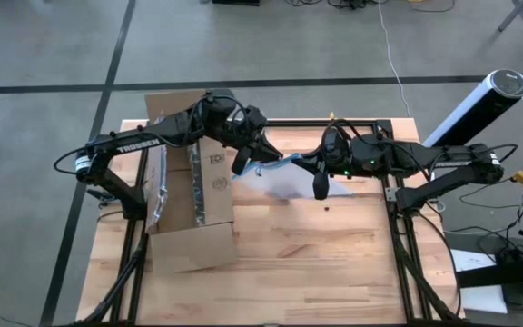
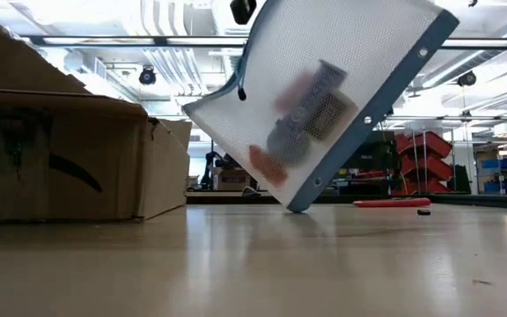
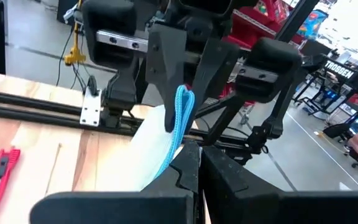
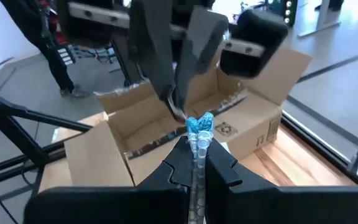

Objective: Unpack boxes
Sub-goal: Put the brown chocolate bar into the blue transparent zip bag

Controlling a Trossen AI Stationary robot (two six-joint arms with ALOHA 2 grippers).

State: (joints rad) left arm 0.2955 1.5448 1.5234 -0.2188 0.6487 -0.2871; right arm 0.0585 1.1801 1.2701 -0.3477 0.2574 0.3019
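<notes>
Brown cardboard box [image 1: 193, 186] on left part of wooden worktop [image 1: 334, 263], flaps open, lying beside left arm; black printed marks on its side wall in high view, shiny tape strip along one inner flap. Clear mesh pouch with blue edge [image 2: 324, 97] held off worktop between the two arms, just right of box, tilted, one lower corner at or just above worktop surface in low view (contact not resolvable). Blurred contents inside pouch: something grey, something reddish, not identifiable. Left gripper [image 1: 243, 162] over box's right edge, fingers [image 3: 188, 168] pressed together, empty, beside blue seam of pouch. Right gripper [image 1: 319, 182] near worktop centre, fingers [image 4: 180, 163] pinched on blue edge of pouch, from opposite side; in right wrist view, box seen beyond with flaps spread. Small red tool [image 3: 0, 177] flat on worktop, well apart from box, on right arm's side; also visible in low view as thin red strip [image 2: 393, 202] with small dark item just beside it. Grey floor with dark tape lines around worktop.
</notes>
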